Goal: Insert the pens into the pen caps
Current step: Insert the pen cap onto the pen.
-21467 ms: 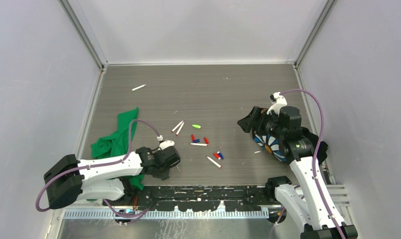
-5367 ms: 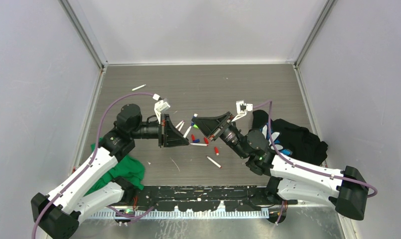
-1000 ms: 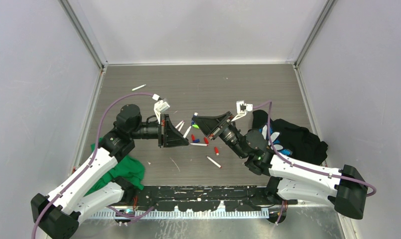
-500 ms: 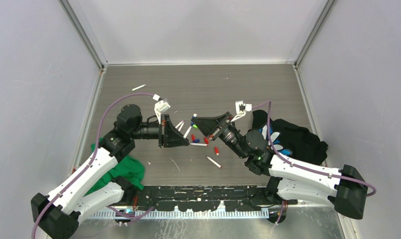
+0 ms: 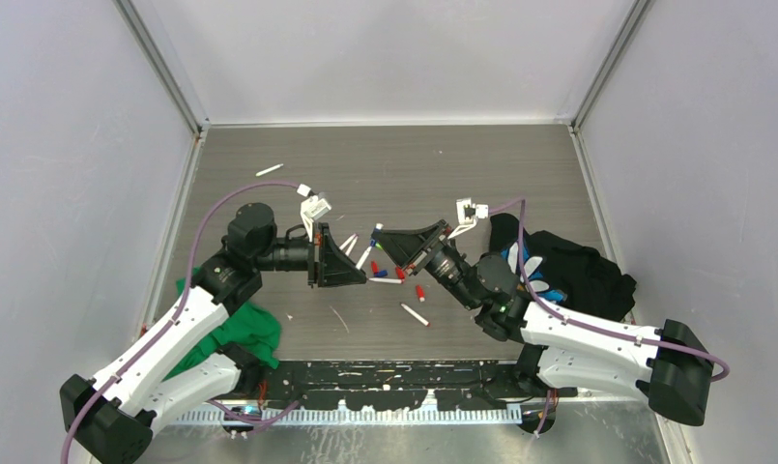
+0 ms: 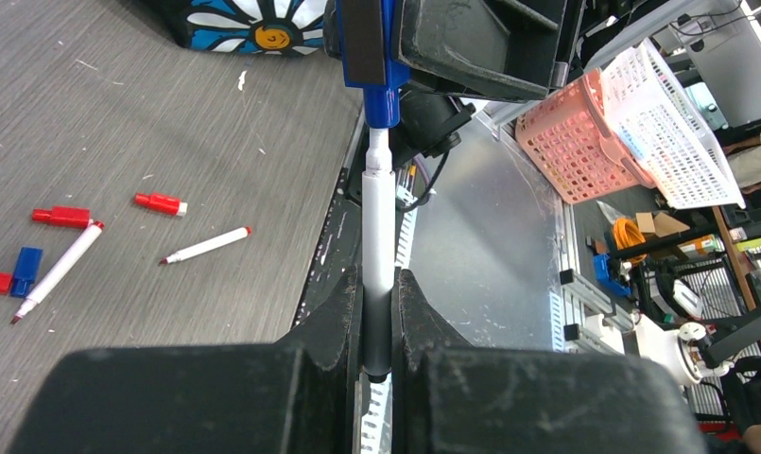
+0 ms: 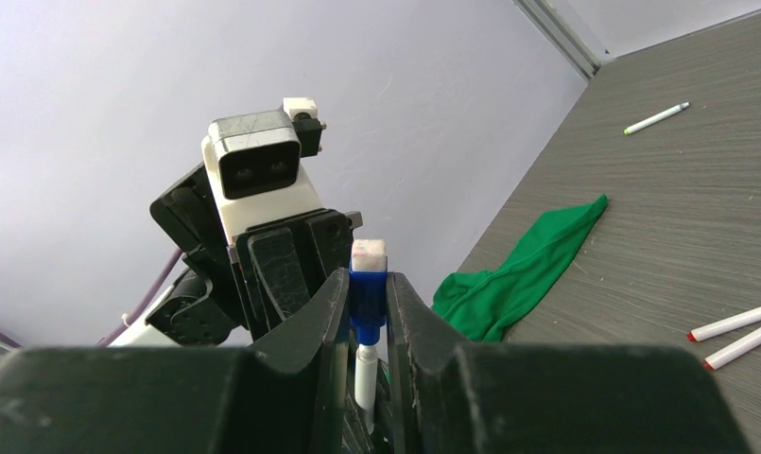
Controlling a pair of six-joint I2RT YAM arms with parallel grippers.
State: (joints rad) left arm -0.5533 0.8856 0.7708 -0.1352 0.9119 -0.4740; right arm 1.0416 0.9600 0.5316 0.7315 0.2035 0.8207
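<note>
Grey wood-grain table [image 5: 443,174] is seen from above, enclosed by pale walls. Over its middle the left gripper [image 5: 363,275] and the right gripper [image 5: 382,236] are brought tip to tip, with a white pen [image 5: 367,255] spanning the short gap between them. Loose pens [image 5: 414,314] and red caps [image 5: 420,290] are scattered on the table close by, and a far pen [image 5: 269,170] lies well apart at the far left. A green cloth [image 5: 240,327] is seen beside the left arm and a black flowered cloth [image 5: 568,271] beside the right.

From the left wrist, the left gripper [image 6: 377,317] is seen clamped on the rear of the white pen [image 6: 378,227], which is held off the table. Its narrow front end is met by a blue cap [image 6: 380,99] gripped from the opposite side; how deep it sits cannot be told. A red-tipped pen [image 6: 206,245] lies on the table beside it.

From the right wrist, the right gripper [image 7: 367,293] is seen closed on the blue cap [image 7: 368,284], with the white pen [image 7: 364,378] running down out of the cap between the fingers. The green cloth [image 7: 518,274] lies beyond.
</note>
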